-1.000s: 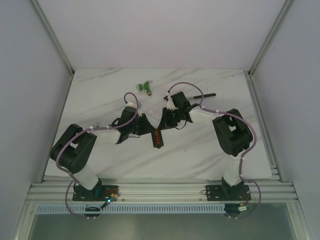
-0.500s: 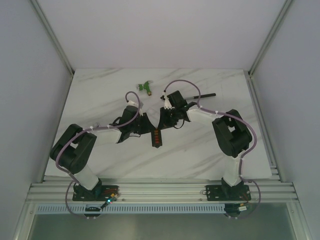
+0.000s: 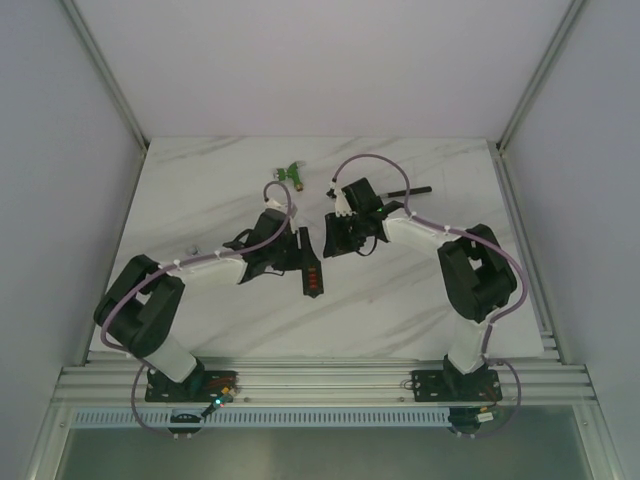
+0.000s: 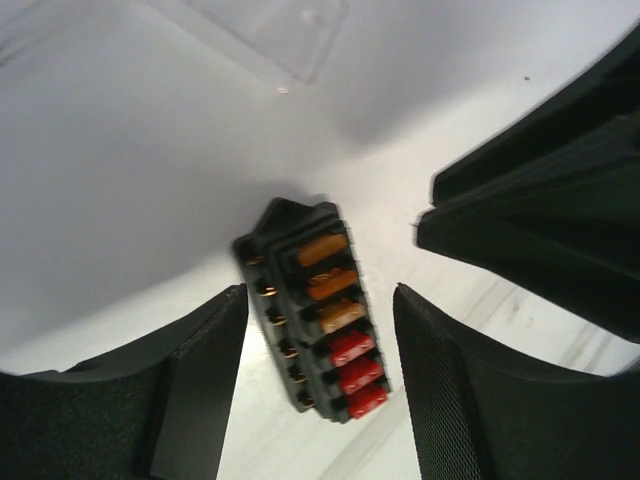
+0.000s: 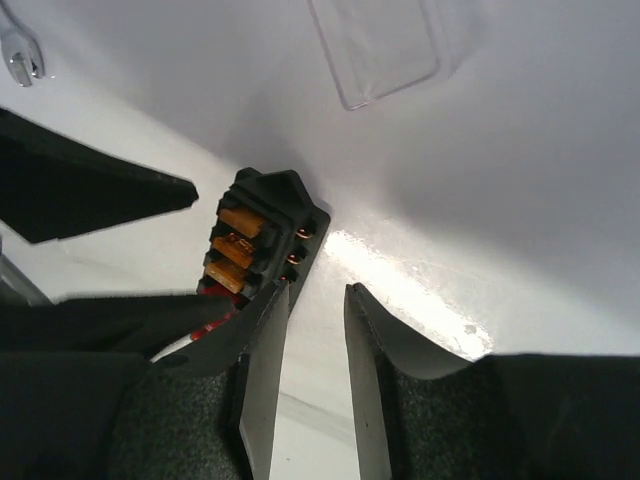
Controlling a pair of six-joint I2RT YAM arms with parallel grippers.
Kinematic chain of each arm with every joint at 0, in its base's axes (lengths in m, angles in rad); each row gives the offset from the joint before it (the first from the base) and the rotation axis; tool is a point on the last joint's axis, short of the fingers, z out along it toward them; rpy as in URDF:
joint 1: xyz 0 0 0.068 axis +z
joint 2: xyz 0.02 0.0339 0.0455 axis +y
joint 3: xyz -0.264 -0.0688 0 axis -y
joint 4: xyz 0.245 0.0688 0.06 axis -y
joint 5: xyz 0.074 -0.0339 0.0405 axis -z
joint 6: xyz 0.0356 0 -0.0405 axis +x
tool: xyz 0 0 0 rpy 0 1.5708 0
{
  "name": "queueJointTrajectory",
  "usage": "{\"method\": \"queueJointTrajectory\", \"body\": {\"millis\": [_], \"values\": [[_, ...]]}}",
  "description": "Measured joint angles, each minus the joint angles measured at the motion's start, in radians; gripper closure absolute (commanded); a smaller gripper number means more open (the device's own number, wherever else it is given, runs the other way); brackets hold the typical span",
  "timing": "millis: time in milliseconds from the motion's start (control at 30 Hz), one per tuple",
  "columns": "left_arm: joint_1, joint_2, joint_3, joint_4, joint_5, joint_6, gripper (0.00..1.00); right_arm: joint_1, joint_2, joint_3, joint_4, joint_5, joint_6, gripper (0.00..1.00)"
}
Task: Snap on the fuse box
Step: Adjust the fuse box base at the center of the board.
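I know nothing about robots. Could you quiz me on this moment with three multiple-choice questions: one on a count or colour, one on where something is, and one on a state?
1. How many fuses sit in the fuse box?
A) four, all red
B) six, three orange and three red
C) eight, all orange

2. Where is the clear lid?
A) flat on the table, apart from the fuse box
B) snapped onto the fuse box
C) leaning against the wall

3. How does the left gripper stand?
A) shut on the fuse box
B) shut on nothing
C) open, with the fuse box between its fingers

Answers: B, the left wrist view shows three orange fuses, then three red ones. A, both wrist views show the lid lying beyond the uncovered box. C, its fingers stand wide on either side of the box.
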Motion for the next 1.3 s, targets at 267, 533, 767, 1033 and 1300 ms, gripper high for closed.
{"method": "queueJointTrajectory", "body": {"millis": [267,533,767,1033,1300], "values": [[-0.111,0.067,0.135,-0.128,-0.123,0.032,0.30,-0.032,-0.053,-0.048,-0.007,0.032,-0.026,0.60],[-0.172,0.129,0.219,-0.211,-0.259,0.072,0.48,-0.064,-0.120,-0.127,0.003,0.051,-0.038,0.59],[-0.234,0.178,0.289,-0.246,-0.232,0.267,0.52,-0.091,-0.182,-0.194,-0.002,0.068,-0.043,0.61],[-0.283,0.130,0.240,-0.220,-0.086,0.524,0.29,-0.093,-0.229,-0.202,-0.010,0.028,-0.047,0.61],[-0.262,-0.040,0.150,-0.169,-0.091,0.522,0.21,-0.093,-0.184,-0.167,-0.100,-0.072,-0.068,0.66]]}}
